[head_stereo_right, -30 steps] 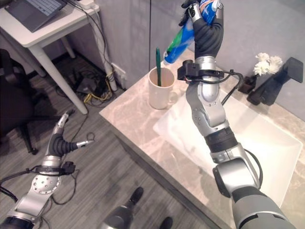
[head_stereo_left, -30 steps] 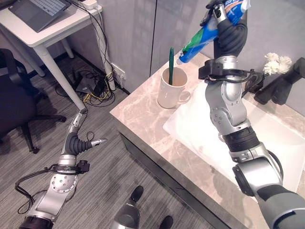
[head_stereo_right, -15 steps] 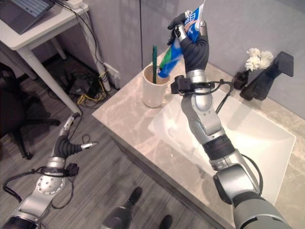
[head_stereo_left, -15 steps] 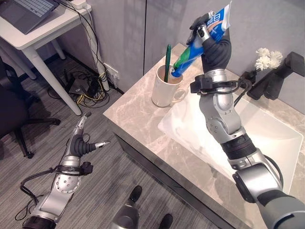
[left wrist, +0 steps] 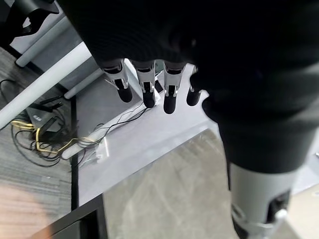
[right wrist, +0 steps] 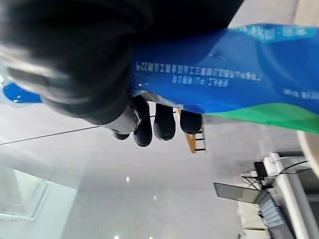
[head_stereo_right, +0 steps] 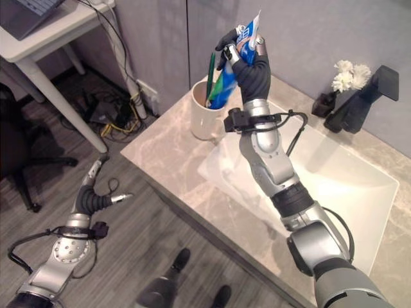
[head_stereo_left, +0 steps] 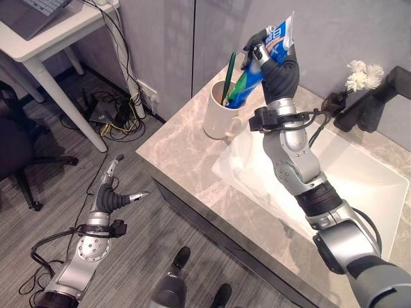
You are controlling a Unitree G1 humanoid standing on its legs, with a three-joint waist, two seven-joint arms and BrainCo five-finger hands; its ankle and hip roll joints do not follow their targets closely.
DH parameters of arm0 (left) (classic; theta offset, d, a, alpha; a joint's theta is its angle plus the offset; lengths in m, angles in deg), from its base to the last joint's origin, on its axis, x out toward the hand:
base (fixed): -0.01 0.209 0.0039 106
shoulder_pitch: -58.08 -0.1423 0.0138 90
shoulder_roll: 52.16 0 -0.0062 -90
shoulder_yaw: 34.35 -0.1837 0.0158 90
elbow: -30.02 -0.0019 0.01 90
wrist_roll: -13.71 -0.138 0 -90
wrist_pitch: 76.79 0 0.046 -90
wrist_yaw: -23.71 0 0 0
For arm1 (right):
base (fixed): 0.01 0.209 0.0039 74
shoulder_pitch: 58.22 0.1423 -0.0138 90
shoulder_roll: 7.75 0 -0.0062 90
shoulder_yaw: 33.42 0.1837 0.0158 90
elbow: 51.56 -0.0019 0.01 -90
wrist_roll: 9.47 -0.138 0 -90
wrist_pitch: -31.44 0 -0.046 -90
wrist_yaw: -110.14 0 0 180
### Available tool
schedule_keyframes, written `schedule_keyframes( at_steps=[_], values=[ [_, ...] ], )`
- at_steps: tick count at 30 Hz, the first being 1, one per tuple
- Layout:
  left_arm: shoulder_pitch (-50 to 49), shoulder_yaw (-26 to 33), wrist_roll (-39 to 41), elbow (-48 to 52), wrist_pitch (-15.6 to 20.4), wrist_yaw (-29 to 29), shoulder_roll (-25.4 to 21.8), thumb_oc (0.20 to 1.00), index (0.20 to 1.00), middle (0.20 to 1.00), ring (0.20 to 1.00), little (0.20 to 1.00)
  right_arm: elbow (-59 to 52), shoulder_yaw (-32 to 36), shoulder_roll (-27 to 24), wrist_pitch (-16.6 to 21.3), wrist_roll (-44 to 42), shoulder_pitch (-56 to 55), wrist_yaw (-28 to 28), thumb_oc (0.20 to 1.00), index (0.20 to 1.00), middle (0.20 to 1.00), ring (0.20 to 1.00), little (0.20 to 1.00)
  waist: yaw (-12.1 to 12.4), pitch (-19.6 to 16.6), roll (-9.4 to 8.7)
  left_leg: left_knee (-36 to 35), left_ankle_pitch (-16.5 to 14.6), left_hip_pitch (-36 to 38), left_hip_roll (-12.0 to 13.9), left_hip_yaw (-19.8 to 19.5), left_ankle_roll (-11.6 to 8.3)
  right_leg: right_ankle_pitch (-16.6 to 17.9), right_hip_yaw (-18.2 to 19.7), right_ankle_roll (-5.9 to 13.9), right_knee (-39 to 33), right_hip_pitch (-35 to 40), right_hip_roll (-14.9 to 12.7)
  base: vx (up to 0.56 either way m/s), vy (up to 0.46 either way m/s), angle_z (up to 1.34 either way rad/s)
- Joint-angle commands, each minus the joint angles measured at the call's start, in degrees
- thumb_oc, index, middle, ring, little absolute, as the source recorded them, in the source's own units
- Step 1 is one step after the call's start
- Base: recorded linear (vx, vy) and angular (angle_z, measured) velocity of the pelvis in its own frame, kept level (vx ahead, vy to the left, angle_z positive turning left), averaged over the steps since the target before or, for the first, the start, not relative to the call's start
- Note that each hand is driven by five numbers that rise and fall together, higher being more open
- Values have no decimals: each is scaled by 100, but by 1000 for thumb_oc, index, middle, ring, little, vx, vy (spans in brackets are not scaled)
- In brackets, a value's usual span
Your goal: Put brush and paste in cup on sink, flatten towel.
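A white cup (head_stereo_left: 217, 119) stands on the marble counter (head_stereo_left: 183, 157) at the sink's far left corner. A green toothbrush (head_stereo_left: 228, 74) stands upright in it. My right hand (head_stereo_left: 280, 72) is raised over the cup and shut on a blue and green toothpaste tube (head_stereo_left: 246, 82). The tube slants down, its lower end inside the cup's mouth beside the brush. In the right wrist view the tube (right wrist: 224, 74) crosses my curled fingers (right wrist: 155, 122). My left hand (head_stereo_left: 113, 200) hangs open low beside the counter, above the floor.
A white sink basin (head_stereo_left: 363, 186) is set in the counter right of the cup. A black faucet (head_stereo_left: 369, 109) and small white flowers (head_stereo_left: 359, 72) stand behind it. A white desk (head_stereo_left: 45, 32), a dark chair (head_stereo_left: 13, 151) and floor cables (head_stereo_left: 109, 115) lie left.
My right hand has come down and left with the toothpaste tube; its lower end went from above the cup's rim into the cup's mouth. The view shifted too. My left hand barely moved.
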Motion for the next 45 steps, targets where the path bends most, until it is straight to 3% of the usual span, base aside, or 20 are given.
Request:
schedule_keyframes(
  at_steps=[1, 7, 8, 9, 10, 19, 27, 31, 34, 35, 37, 41, 42, 43, 45],
  values=[
    [125, -147, -80, 71, 169, -4, -291, 1000, 1000, 1000, 1000, 1000, -367, 17, -115, 233, 262, 417, -59, 200, 200, 200, 200, 200, 110, -164, -165, 22, -235, 74, -15, 280, 208, 796, 92, 484, 170, 42, -511, 0, 0, 0],
    [202, -192, -101, 68, 164, -4, -315, 1000, 1000, 1000, 1000, 1000, -289, -51, -46, 191, 332, 487, -36, 200, 200, 200, 200, 200, 131, -133, -253, 22, -250, 64, -10, 298, 220, 821, 126, 473, 164, 22, -498, 0, 0, 0],
    [215, -213, -108, 64, 159, -2, -318, 1000, 1000, 1000, 1000, 1000, -285, -96, -62, 164, 346, 513, -45, 291, 291, 291, 291, 291, 125, -132, -276, 22, -256, 64, -9, 312, 219, 821, 129, 473, 159, 22, -496, 0, 0, 0],
    [221, -214, -116, 73, 156, 9, -312, 1000, 1000, 1000, 1000, 1000, -285, -97, -66, 158, 378, 512, -25, 843, 843, 843, 843, 843, 117, -129, -283, 22, -256, 64, -8, 322, 220, 827, 136, 474, 159, 15, -494, 0, 0, 0],
    [221, -214, -117, 73, 155, 10, -311, 1000, 1000, 1000, 1000, 1000, -287, -98, -65, 157, 380, 512, -22, 1000, 1000, 1000, 1000, 1000, 118, -129, -283, 22, -256, 63, -8, 323, 221, 828, 137, 474, 159, 13, -494, 0, 0, 0],
    [217, -242, -135, 48, 164, 64, -268, 1000, 1000, 1000, 1000, 1000, -305, -86, -19, 152, 563, 582, 117, 1000, 1000, 1000, 1000, 1000, 90, -156, -272, 22, -284, 137, 32, 415, 223, 802, 216, 465, 173, 14, -485, -9, 7, -8],
    [116, 60, 348, 411, 365, 111, -234, 1000, 1000, 1000, 1000, 1000, -807, 623, 130, 351, 1141, 542, 724, 1000, 1000, 1000, 1000, 1000, 118, -330, -42, 22, -330, 323, 88, 557, 222, 722, 262, 461, 142, 149, -489, -15, -3, -7],
    [49, 481, 1093, 951, 575, -148, -103, 1000, 1000, 1000, 1000, 1000, -1524, 1345, -211, 450, 1681, 328, 974, 1000, 1000, 1000, 1000, 1000, 6, -453, 96, 22, -340, 394, 118, 618, 203, 665, 296, 445, 72, 219, -473, -4, 5, -1],
    [-20, 962, 1776, 1498, 743, -524, 19, 1000, 1000, 1000, 1000, 1000, -2084, 2375, -1059, 447, 2534, -153, 1348, 1000, 1000, 1000, 1000, 1000, -319, -590, 240, 22, -432, 526, 176, 795, 174, 593, 445, 452, 24, 249, -451, 2, 30, -13],
    [-21, 961, 1786, 1508, 739, -534, 17, 1000, 1000, 1000, 1000, 1000, -2100, 2384, -1061, 442, 2542, -166, 1354, 1000, 1000, 1000, 1000, 1000, -310, -590, 241, 22, -399, 508, 173, 796, 178, 624, 448, 451, 19, 233, -453, -18, 37, -26],
    [-95, 1226, 2042, 1691, 809, -740, 111, 1000, 1000, 1000, 1000, 1000, -2246, 3142, -1724, 356, 3184, -870, 1609, 1000, 1000, 1000, 1000, 1000, -536, -666, 312, 22, -424, 551, 191, 904, 179, 640, 574, 461, 13, 189, -441, -7, 40, -21],
    [-385, 1612, 2834, 1970, 811, -1367, 368, 1000, 1000, 1000, 1000, 1000, -1767, 4712, -1968, 448, 3024, -2514, 1956, 1000, 1000, 1000, 1000, 1000, -1050, -704, 485, 22, -440, 622, 242, 1193, 248, 754, 949, 461, 31, -4, -434, -18, 31, -39],
    [-390, 1604, 2855, 1974, 807, -1386, 357, 1000, 1000, 1000, 1000, 1000, -1751, 4731, -1976, 471, 3008, -2538, 1952, 1000, 1000, 1000, 1000, 1000, -1025, -716, 478, 22, -438, 617, 243, 1201, 249, 761, 958, 461, 29, -13, -434, -45, 23, -44],
    [-475, 1671, 3061, 1979, 764, -1526, 390, 937, 937, 937, 937, 937, -1414, 5039, -2002, 469, 2901, -2884, 2028, 1000, 1000, 1000, 1000, 1000, -1123, -701, 521, 22, -428, 642, 246, 1240, 253, 775, 1021, 454, 42, -41, -430, 1, 8, -43],
    [-548, 1706, 3336, 1835, 698, -1690, 428, 373, 373, 373, 373, 373, -802, 5635, -2025, 430, 2822, -3603, 2209, 1000, 1000, 1000, 1000, 1000, -1267, -718, 571, 22, -456, 647, 255, 1289, 248, 775, 1101, 453, 22, -72, -426, 19, -15, -34]
  ],
)
